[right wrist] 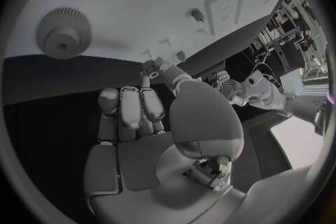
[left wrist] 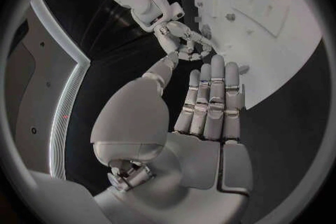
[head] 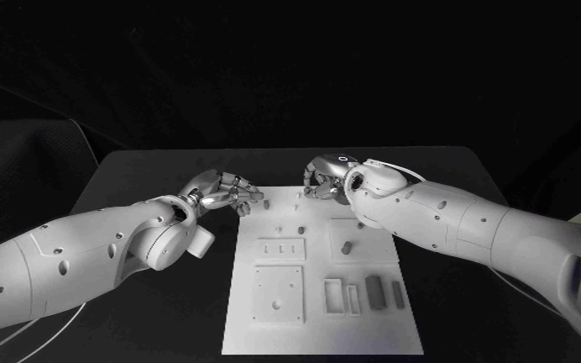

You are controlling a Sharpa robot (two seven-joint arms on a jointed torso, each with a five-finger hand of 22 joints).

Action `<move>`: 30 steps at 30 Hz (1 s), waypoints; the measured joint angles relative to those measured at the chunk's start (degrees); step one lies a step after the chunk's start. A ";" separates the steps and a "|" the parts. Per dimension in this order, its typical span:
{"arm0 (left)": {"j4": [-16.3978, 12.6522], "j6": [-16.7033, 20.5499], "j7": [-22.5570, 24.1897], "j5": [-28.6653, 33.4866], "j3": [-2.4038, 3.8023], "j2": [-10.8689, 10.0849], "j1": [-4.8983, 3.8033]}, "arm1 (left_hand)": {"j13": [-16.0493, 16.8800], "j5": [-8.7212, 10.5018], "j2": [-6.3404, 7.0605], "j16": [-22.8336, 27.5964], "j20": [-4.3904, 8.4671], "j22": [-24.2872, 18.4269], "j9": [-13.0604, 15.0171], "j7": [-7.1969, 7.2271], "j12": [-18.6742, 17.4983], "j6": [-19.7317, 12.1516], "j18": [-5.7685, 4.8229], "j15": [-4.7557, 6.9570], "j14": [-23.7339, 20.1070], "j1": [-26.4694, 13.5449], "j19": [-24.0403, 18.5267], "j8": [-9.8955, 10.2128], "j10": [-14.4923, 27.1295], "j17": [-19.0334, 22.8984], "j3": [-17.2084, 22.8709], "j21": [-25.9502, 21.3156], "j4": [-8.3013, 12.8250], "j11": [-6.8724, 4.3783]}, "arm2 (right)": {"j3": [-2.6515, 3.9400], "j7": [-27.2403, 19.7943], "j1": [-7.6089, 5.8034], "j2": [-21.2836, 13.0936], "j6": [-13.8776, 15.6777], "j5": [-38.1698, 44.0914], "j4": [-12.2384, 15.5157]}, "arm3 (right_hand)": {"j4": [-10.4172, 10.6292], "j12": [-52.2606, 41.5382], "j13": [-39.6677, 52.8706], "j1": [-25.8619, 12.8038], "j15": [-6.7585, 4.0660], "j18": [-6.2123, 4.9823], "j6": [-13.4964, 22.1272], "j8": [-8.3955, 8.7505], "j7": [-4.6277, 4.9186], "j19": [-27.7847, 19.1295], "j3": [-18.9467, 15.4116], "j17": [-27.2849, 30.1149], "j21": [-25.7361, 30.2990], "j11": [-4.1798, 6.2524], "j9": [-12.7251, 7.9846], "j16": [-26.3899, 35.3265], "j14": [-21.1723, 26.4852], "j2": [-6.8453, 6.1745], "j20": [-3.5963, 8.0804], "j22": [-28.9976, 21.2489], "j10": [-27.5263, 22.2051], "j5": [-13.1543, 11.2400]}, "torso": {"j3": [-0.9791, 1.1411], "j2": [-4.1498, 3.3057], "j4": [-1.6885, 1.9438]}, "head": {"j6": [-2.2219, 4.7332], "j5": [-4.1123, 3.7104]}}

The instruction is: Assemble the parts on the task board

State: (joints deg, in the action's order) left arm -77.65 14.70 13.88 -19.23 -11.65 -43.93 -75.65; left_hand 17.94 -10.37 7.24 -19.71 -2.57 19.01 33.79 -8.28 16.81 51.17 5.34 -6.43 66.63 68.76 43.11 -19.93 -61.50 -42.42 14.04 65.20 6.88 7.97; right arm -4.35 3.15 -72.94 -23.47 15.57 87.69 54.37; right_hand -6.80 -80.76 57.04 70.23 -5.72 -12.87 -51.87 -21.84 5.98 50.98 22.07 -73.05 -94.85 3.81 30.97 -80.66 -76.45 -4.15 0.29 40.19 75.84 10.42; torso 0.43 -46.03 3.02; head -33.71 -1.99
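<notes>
- The flat white task board (head: 363, 329) lies in the middle of the black table (head: 145, 170).
- Small grey parts sit on the board: a round peg (head: 299, 229), an oval piece (head: 347, 248) and two long dark blocks (head: 375, 291) side by side near the bottom right.
- A toothed grey gear wheel (right wrist: 64, 32) lies flat on the board.
- The silver left hand (head: 227, 192) is at the board's top left corner. Its fingers are out straight and close together, and it holds nothing.
- The silver right hand (head: 325, 180) is at the board's top edge. Its fingers are curled in, but I cannot tell if they hold anything.
</notes>
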 measured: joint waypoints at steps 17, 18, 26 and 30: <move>-0.02 0.08 0.01 0.00 0.09 0.58 -0.14 | 0.00 0.00 0.00 0.00 0.00 0.00 0.00 0.00 0.00 0.00 -0.08 0.00 0.00 0.00 0.00 0.00 0.00 0.00 0.00 0.00 0.00 0.00 | 0.01 0.16 0.03 3.82 0.86 1.29 -4.31 | 0.00 0.00 -0.01 0.00 0.01 0.00 -0.03 -0.16 -0.03 0.00 0.00 0.01 0.00 -0.01 -0.03 0.00 0.00 0.00 0.00 -0.01 -0.01 0.00 | -0.07 -0.25 0.13 | 0.29 0.31; -0.03 0.09 0.01 0.00 0.09 0.59 -0.17 | 0.00 0.00 0.00 0.00 0.00 0.00 0.00 0.00 0.00 0.00 -0.08 0.00 0.00 0.00 0.00 0.00 0.00 0.00 0.00 0.00 0.00 0.00 | 0.01 0.17 0.03 3.91 0.91 1.37 -4.40 | 0.00 0.00 0.00 0.00 0.01 0.00 -0.12 -0.16 -0.11 0.00 0.00 0.01 0.00 -0.01 -0.04 0.00 0.00 0.00 0.00 -0.01 -0.01 0.00 | -0.07 -0.26 0.13 | 0.31 0.30; -0.05 0.11 0.01 0.00 0.15 0.66 -0.29 | 0.00 0.00 0.00 0.00 0.00 0.00 0.00 0.00 0.00 0.00 -0.14 0.00 0.00 0.00 0.00 0.00 0.00 0.00 0.00 0.00 0.00 0.00 | 0.00 0.20 0.04 4.33 0.99 1.68 -4.34 | 0.00 0.00 -0.01 0.00 0.01 0.00 -0.37 -0.11 -0.04 0.00 0.00 0.02 0.00 -0.01 -0.04 0.00 0.00 0.00 0.00 0.04 -0.01 -0.04 | -0.10 -0.30 0.10 | 0.26 0.47; -0.03 0.12 0.01 0.00 0.19 0.71 -0.41 | 0.00 0.00 0.00 0.00 0.00 0.00 0.00 0.00 0.00 0.00 -0.08 0.00 0.00 0.00 0.00 0.00 0.00 0.00 0.00 0.00 0.00 0.00 | 0.00 0.20 0.11 4.75 0.99 1.82 -4.38 | 0.00 0.00 -0.01 0.00 0.01 0.00 -0.37 -0.10 -0.04 0.00 0.00 -0.02 0.00 -0.01 -0.03 0.00 0.00 0.00 0.00 0.04 -0.01 -0.04 | -0.11 -0.30 0.06 | 0.23 0.53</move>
State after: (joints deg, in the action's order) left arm -77.68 14.81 13.89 -19.23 -11.45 -43.21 -76.06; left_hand 17.94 -10.37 7.24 -19.71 -2.57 19.01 33.79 -8.28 16.81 51.17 5.26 -6.43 66.63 68.76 43.11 -19.93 -61.50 -42.42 14.04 65.20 6.88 7.96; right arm -4.35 3.35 -72.83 -18.72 16.56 89.50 49.99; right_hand -6.81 -80.76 57.03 70.22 -5.71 -12.87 -52.24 -21.94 5.94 50.98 22.07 -73.07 -94.85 3.80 30.94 -80.65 -76.45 -4.15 0.29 40.22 75.82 10.38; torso 0.32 -46.32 3.08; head -33.48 -1.46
